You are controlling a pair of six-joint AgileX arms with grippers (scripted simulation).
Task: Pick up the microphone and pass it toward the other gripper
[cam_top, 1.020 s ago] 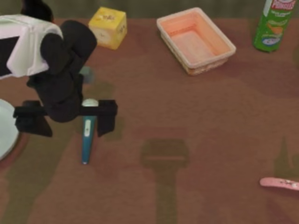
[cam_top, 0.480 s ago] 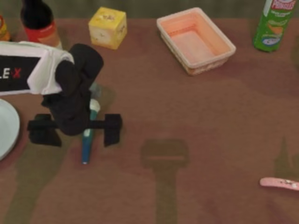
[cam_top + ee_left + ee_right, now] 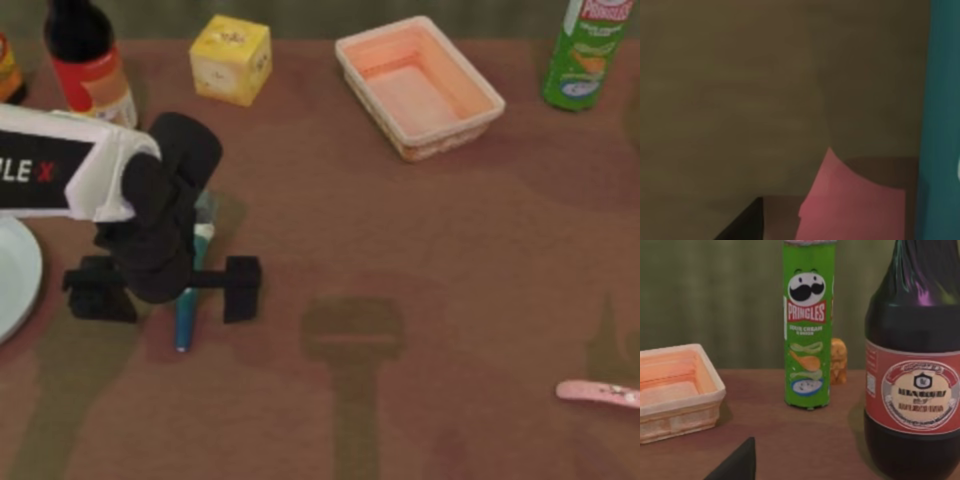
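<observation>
The microphone [image 3: 185,322] lies on the table at the left, its teal handle pointing to the front edge. Its head is hidden under my left arm. My left gripper [image 3: 172,291] hangs right over it, open wide. One black finger [image 3: 243,288] stands to the handle's right and the other to its left, both clear of it. The left wrist view shows the teal handle [image 3: 941,125] close up at one edge and a finger corner [image 3: 742,225]. My right gripper is outside the top view. One black fingertip [image 3: 741,461] shows in its wrist view, with nothing held.
A yellow cube [image 3: 231,58], a pink-orange tub [image 3: 480,92], a green crisp can [image 3: 585,50] and a dark sauce bottle [image 3: 87,62] stand along the back. A pale plate [image 3: 14,275] sits at the left edge. A pink flat stick [image 3: 598,393] lies front right.
My left arm has shifted toward the front and a little right over the microphone, now covering its head. The open fingers straddle the handle farther down. The bottle behind has come into sight.
</observation>
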